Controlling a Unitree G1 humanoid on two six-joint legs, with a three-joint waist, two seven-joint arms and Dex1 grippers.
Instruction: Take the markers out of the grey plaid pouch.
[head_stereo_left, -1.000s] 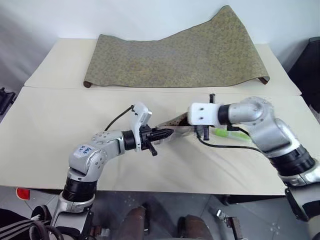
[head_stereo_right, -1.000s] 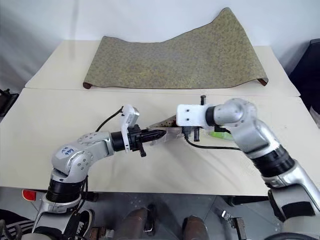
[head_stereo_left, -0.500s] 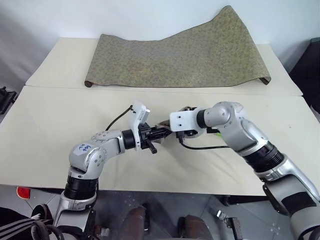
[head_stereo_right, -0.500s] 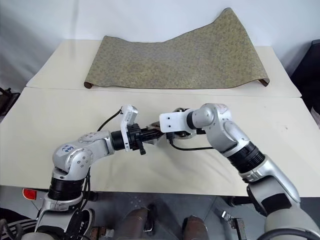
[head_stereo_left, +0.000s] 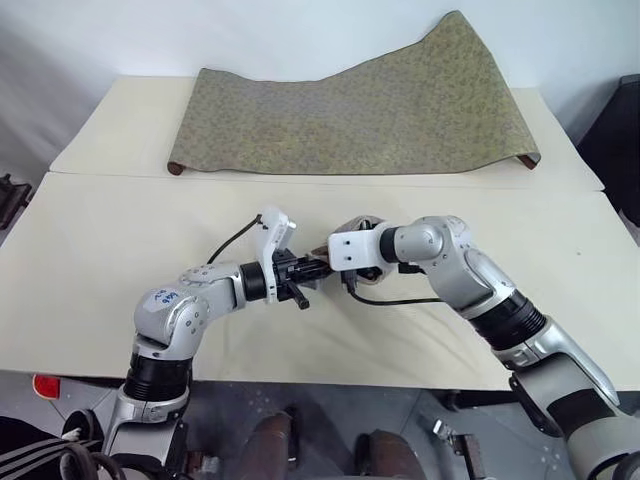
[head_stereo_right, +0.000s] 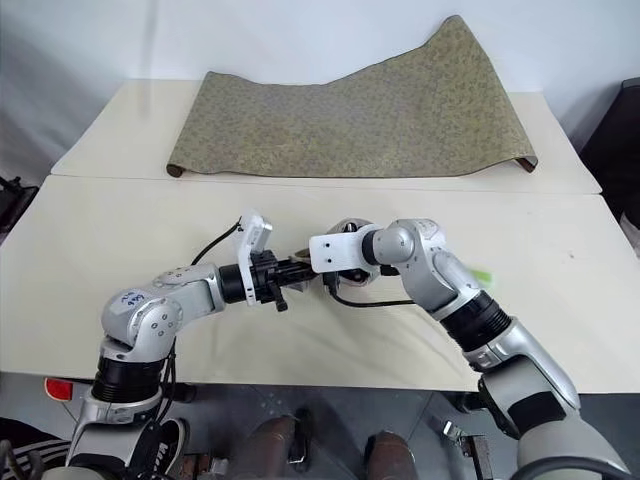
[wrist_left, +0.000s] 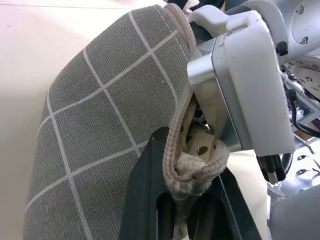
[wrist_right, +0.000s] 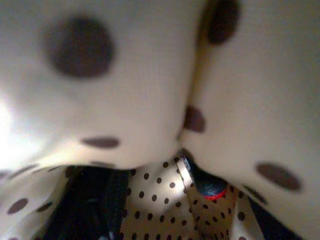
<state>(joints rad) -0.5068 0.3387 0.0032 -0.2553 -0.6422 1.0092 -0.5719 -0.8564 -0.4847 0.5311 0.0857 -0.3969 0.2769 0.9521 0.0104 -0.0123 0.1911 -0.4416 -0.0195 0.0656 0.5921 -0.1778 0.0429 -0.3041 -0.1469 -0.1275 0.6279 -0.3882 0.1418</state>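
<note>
While my left gripper stays out of the prose as a mover, I see it clenched on the corded rim of the grey plaid pouch, holding its mouth up just in front of the olive-gold cloth on the table. To the right of the pouch, my right gripper pokes into the opening; its fingers are partly open. One green marker lies right of the pouch, apparently out. At least one red-tipped marker sits against the dotted lining, visible from the right wrist alone.
</note>
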